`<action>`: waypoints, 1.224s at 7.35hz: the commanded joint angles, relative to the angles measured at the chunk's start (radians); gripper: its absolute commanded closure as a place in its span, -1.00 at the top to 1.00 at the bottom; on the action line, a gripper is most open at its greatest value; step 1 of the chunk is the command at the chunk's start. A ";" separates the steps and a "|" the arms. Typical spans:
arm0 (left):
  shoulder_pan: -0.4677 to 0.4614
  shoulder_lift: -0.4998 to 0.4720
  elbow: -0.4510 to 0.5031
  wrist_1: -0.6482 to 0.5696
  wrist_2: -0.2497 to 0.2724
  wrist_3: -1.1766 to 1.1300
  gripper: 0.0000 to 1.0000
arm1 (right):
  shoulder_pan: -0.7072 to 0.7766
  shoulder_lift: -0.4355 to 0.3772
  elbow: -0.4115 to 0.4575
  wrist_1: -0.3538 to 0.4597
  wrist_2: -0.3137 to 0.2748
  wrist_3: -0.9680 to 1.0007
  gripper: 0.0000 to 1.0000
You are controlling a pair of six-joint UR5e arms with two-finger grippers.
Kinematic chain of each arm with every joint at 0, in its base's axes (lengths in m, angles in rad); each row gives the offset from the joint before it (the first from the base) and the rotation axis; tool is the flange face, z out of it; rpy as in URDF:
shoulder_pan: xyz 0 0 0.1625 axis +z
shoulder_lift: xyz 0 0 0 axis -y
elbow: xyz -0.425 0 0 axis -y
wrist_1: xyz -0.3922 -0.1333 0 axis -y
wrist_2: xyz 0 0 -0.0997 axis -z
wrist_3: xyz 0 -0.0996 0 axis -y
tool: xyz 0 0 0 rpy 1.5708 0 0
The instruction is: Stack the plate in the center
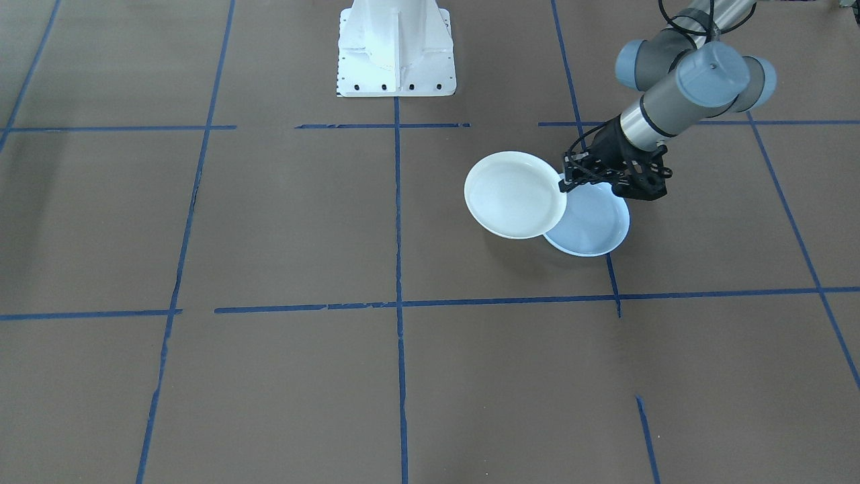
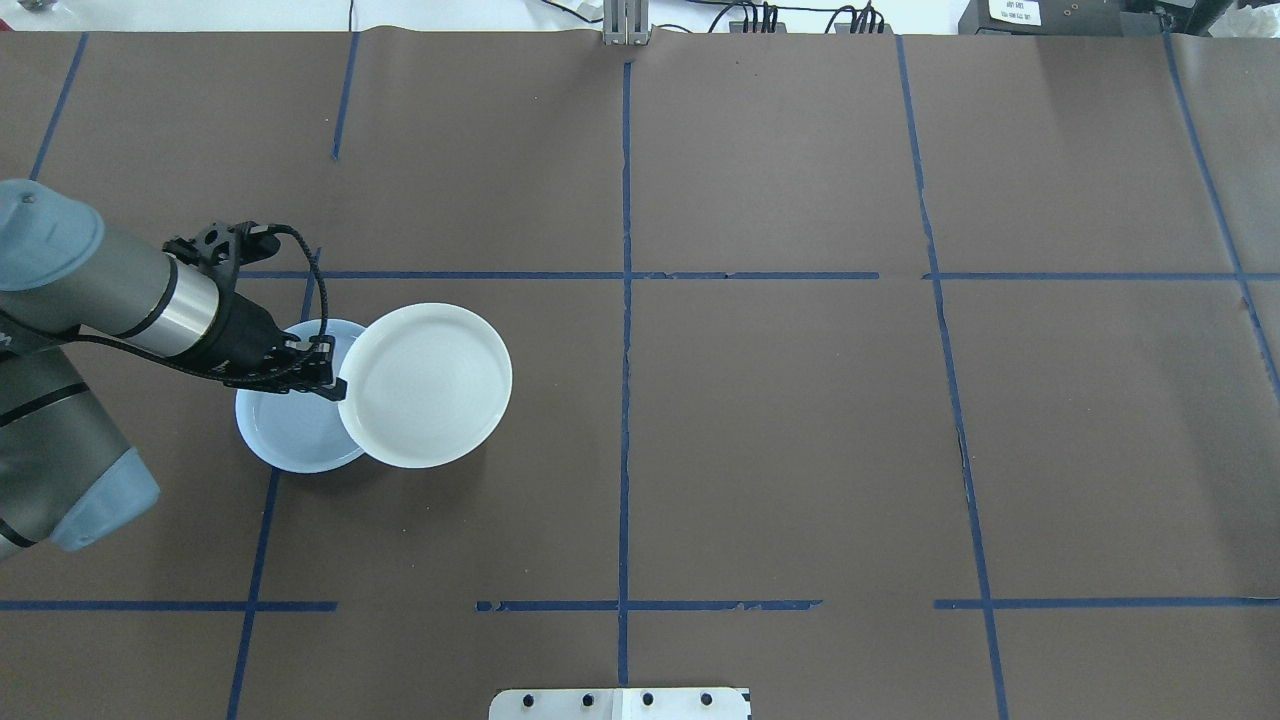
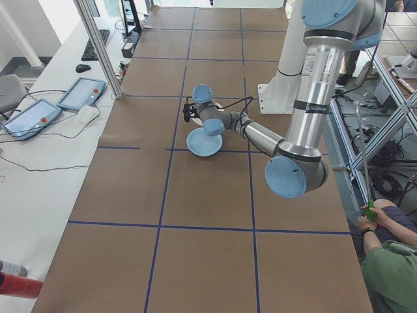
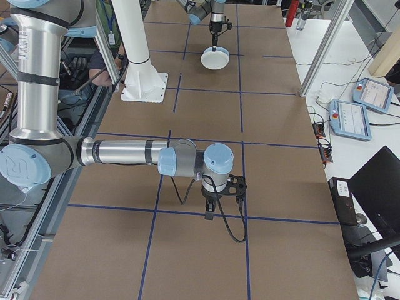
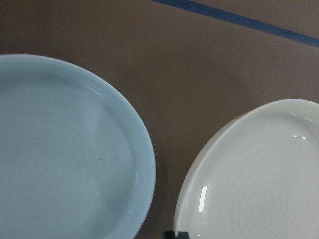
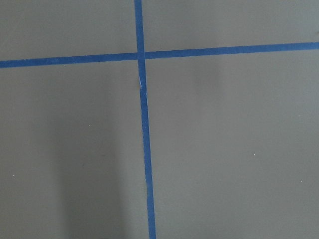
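The left gripper has its jaws clamped on the near rim of the white plate, which it carries just clear of the brown surface, partly overlapping the pale-blue plate that lies flat on the surface below and towards the robot's left. Gripping at the edge looks deliberate: a thin rim is the only part two narrow jaws can pinch, and it leaves the underside free to be set down on another plate. In the wrist view the white plate shows faint concentric rings and a glossy rim, with bare surface visible between it and the pale-blue plate, so the two seem apart in height, not touching. The white plate is round, so it has no long axis; its open face points upward and it sits roughly level, perhaps tipped slightly down away from the jaws, as a plate held by one edge would sag. The pale-blue plate, the stacking target, also faces up, near a blue tape line in the left part of the surface. The right gripper hangs over a tape crossing well away from both plates; only the side view shows it, so whether its jaws are apart or together cannot be told
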 commanded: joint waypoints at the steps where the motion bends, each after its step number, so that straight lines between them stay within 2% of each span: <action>1: -0.062 0.094 0.025 -0.080 -0.046 0.121 -1.00 | 0.000 0.000 0.000 -0.002 0.000 0.000 1.00; 4: -0.099 0.094 0.119 -0.086 -0.048 0.211 -1.00 | 0.000 0.000 0.000 0.000 0.000 0.000 1.00; 6: -0.136 0.094 0.142 -0.089 -0.089 0.250 -1.00 | 0.000 0.000 0.000 0.000 0.000 0.000 1.00; 9: -0.136 0.073 0.170 -0.093 -0.091 0.236 -1.00 | 0.000 0.000 0.000 0.000 0.000 0.000 1.00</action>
